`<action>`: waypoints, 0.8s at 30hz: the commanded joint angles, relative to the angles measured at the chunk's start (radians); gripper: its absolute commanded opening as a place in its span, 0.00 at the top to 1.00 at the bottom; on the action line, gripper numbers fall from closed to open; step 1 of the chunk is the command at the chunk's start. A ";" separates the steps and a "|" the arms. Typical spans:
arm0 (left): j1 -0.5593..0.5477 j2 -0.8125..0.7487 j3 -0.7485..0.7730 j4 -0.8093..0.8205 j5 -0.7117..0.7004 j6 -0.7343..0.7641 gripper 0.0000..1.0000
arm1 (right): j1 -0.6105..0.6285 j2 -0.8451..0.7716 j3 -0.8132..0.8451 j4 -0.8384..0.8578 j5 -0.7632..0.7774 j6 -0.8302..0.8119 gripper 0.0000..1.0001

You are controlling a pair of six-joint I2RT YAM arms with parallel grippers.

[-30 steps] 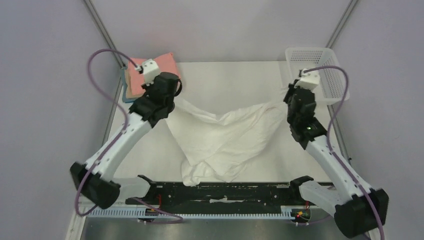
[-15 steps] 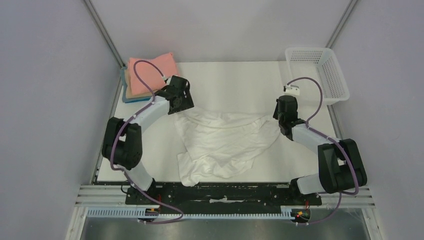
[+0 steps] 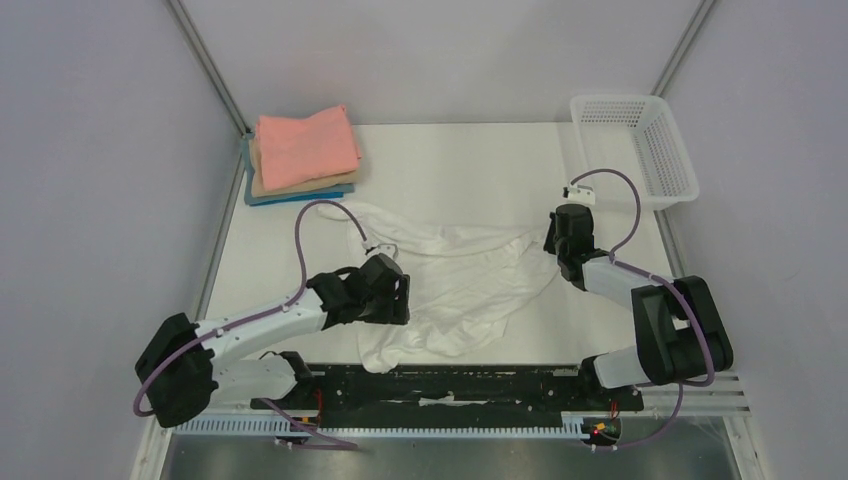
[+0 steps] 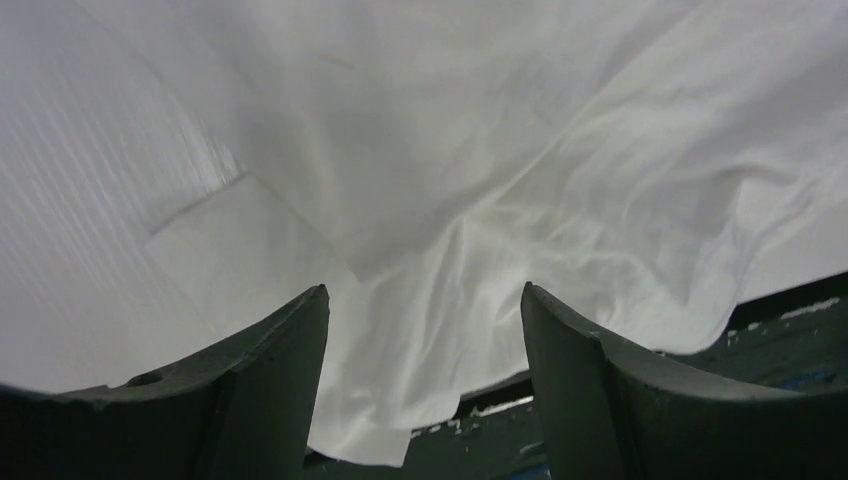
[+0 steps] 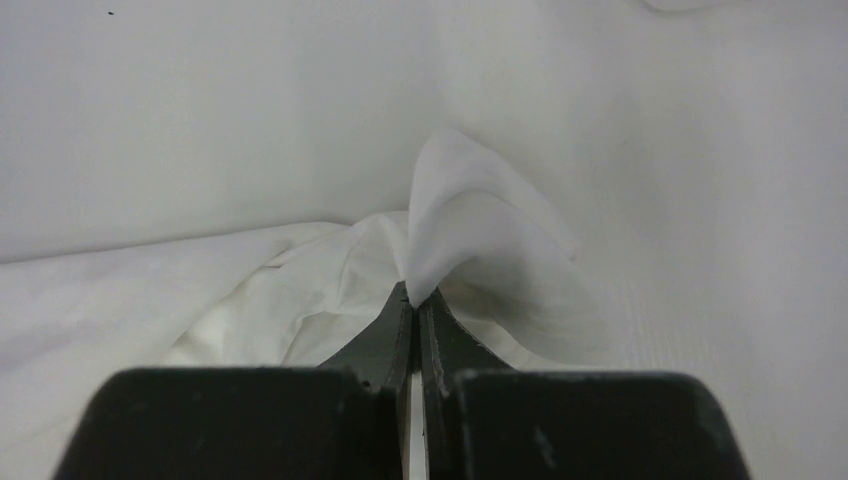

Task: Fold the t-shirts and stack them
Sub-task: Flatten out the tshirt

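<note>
A thin white t-shirt (image 3: 455, 280) lies crumpled across the middle of the table. My left gripper (image 3: 398, 300) hovers open over its near left part; in the left wrist view the fingers (image 4: 275, 380) stand wide apart above the white cloth (image 4: 500, 150) with nothing between them, gripper (image 4: 422, 292). My right gripper (image 3: 555, 247) is low at the shirt's right edge, shut on a raised fold of the white cloth (image 5: 470, 215), gripper (image 5: 413, 293). At the back left a folded salmon-pink shirt (image 3: 305, 147) tops a tan one (image 3: 300, 185) and a blue one (image 3: 285, 198).
A white mesh basket (image 3: 640, 145) stands at the back right corner. The black rail (image 3: 450, 385) along the table's near edge shows just past the shirt's hem, also in the left wrist view as the dark rail (image 4: 790, 300).
The left gripper opened and let go of the shirt's corner, then swung from the back left to the near side over the shirt. The shirt sank flat. The right gripper lowered, still gripping.
</note>
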 commanded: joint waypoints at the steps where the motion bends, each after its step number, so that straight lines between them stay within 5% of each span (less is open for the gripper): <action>1: -0.087 -0.114 -0.077 -0.067 -0.016 -0.138 0.26 | -0.005 0.022 0.004 0.044 -0.032 0.011 1.00; 10: -0.091 -0.017 -0.080 -0.010 -0.099 -0.159 0.47 | -0.009 0.040 0.000 0.041 -0.056 0.015 1.00; 24: -0.091 0.115 0.002 0.017 -0.242 -0.174 0.51 | -0.013 0.032 -0.002 0.035 -0.063 0.011 1.00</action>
